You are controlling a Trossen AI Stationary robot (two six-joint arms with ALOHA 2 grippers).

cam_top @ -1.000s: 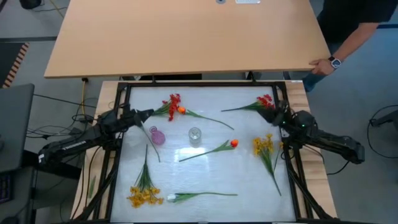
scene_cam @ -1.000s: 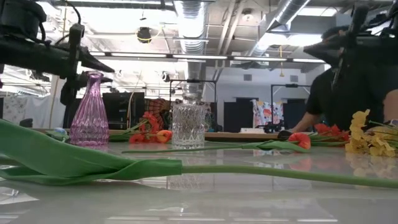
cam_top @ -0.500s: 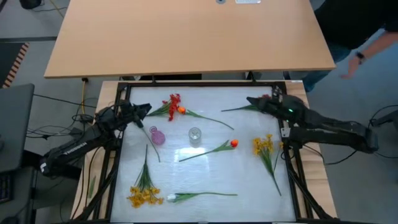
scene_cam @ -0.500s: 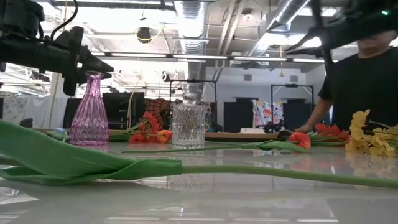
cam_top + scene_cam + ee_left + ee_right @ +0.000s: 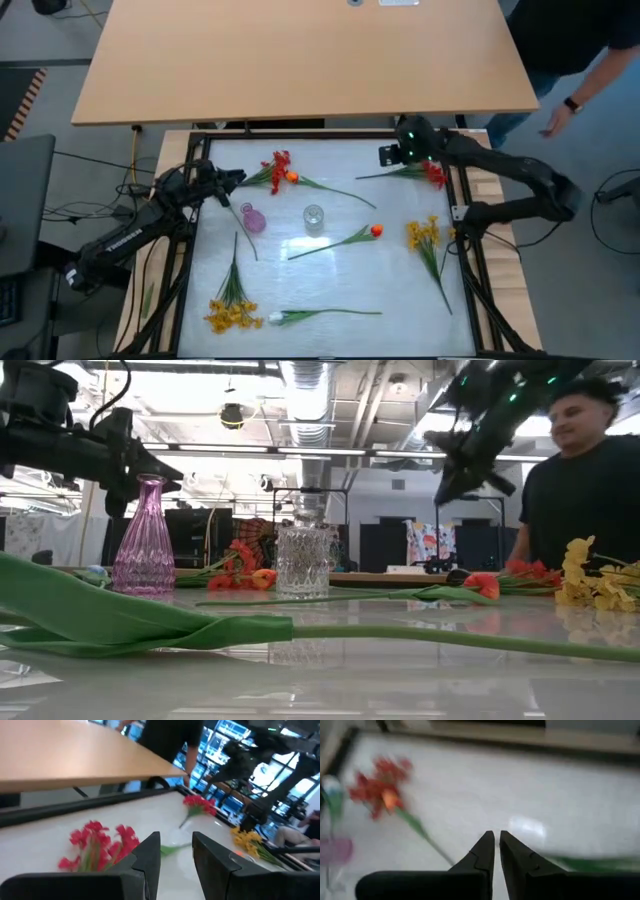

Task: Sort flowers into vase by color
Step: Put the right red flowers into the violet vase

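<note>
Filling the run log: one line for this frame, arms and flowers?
left gripper: open, empty, beside pink vase | right gripper: near shut, empty, above table's far edge | flowers: all on table | clear vase: empty

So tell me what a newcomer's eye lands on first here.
Long-stemmed artificial flowers lie scattered over the white table: red sprays at the back, yellow bunches at the front left and on the right side. Mid-table stand a pink ribbed glass vase and a clear cut-glass vase. The right gripper hangs raised over the back right, empty.
</note>
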